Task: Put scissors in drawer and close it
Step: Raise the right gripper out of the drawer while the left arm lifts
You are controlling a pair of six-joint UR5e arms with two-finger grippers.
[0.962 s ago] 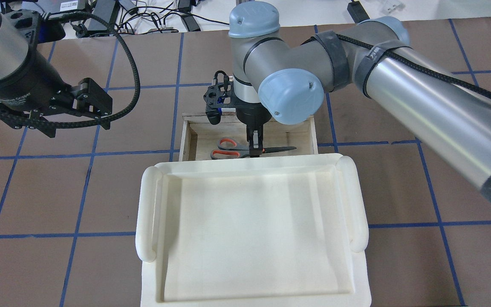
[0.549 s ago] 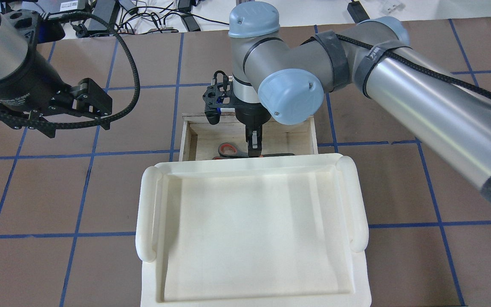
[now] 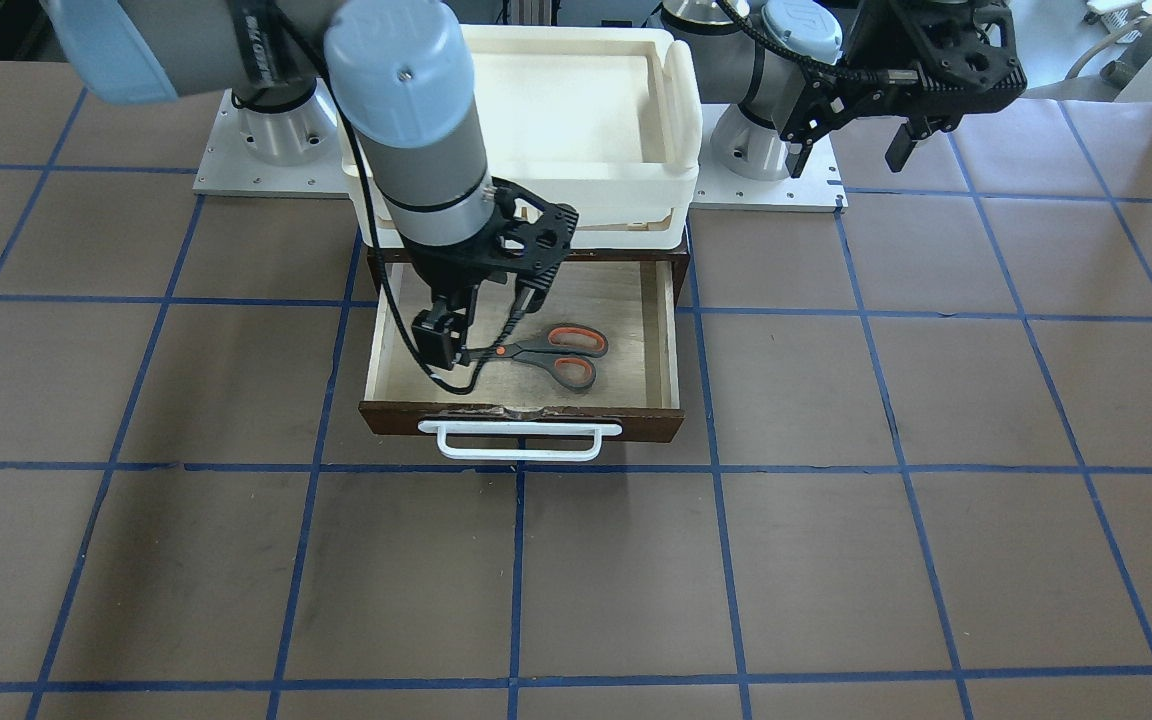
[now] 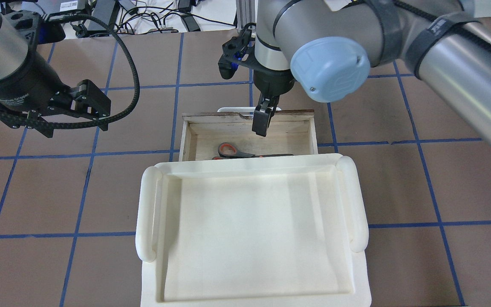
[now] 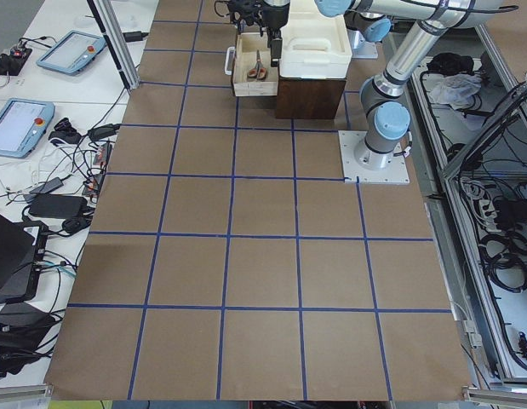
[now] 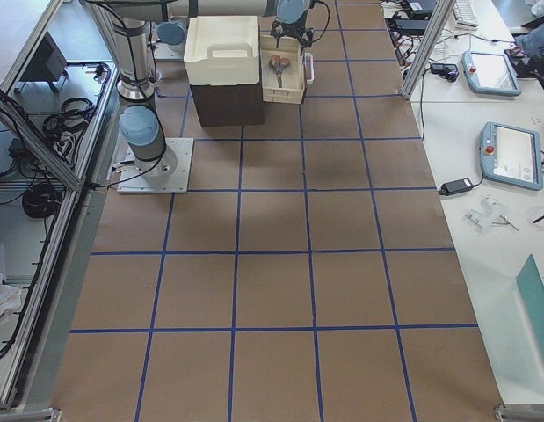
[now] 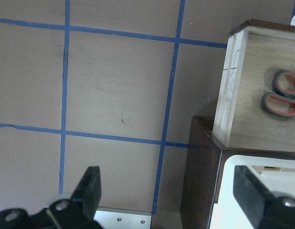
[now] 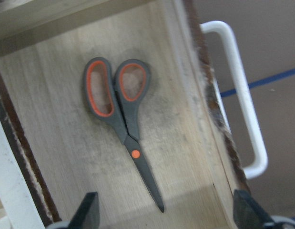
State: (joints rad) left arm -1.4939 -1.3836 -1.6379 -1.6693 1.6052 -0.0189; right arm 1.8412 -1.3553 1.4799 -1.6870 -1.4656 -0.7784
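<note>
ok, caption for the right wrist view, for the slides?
Scissors lie flat on the open drawer floor, the right gripper open above them, white handle untouched.

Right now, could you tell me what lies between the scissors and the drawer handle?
Between scissors and handle: only bare drawer floor and the front board, clear in the right wrist view.

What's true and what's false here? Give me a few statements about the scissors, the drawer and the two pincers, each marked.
The grey-handled scissors with orange-lined loops lie inside the pale wooden drawer with the white bar handle. True.
That drawer is pushed shut. False: it stands pulled open.
The right pincer grips the scissors. False: it is open and apart from them.
The left pincer is open and holds nothing. True.
</note>
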